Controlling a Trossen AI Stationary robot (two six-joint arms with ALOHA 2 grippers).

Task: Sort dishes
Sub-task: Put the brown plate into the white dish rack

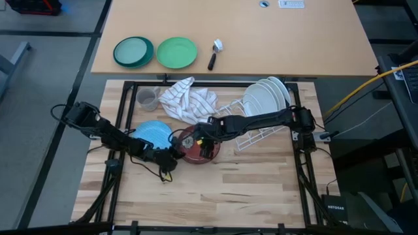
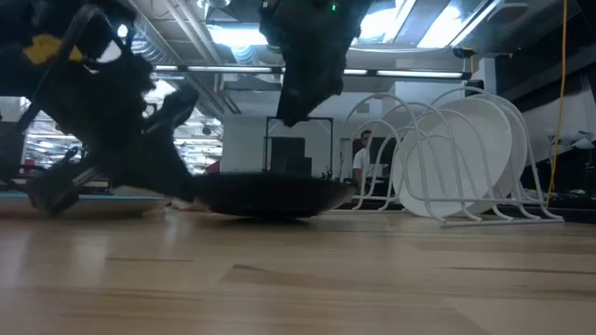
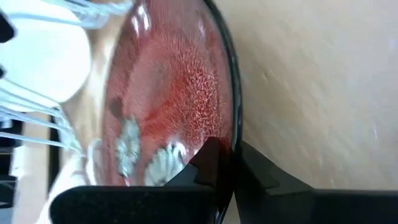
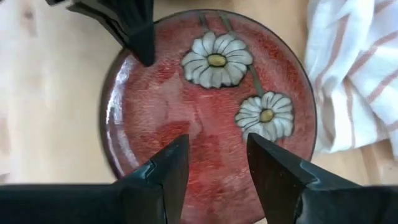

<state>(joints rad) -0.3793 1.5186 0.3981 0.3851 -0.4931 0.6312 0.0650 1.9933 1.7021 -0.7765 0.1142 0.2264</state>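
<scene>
- Lying flat on the wooden table near its middle, the dark red plate with pale daisy marks is sitting closest to both wrist cameras.
- Left gripper is pinching that plate's rim, one finger over the inside and one outside the edge.
- Right gripper is hovering just above the plate's face with its fingers spread apart and holding nothing.
- Just beside the red plate, the light blue plate is resting flat under the left arm.
- Behind them, a striped cloth is lying crumpled, touching the white wire rack.
- White plates are standing on edge in that rack.
- Farther off, three green plates and a small grey cup are sitting apart from the work.
</scene>
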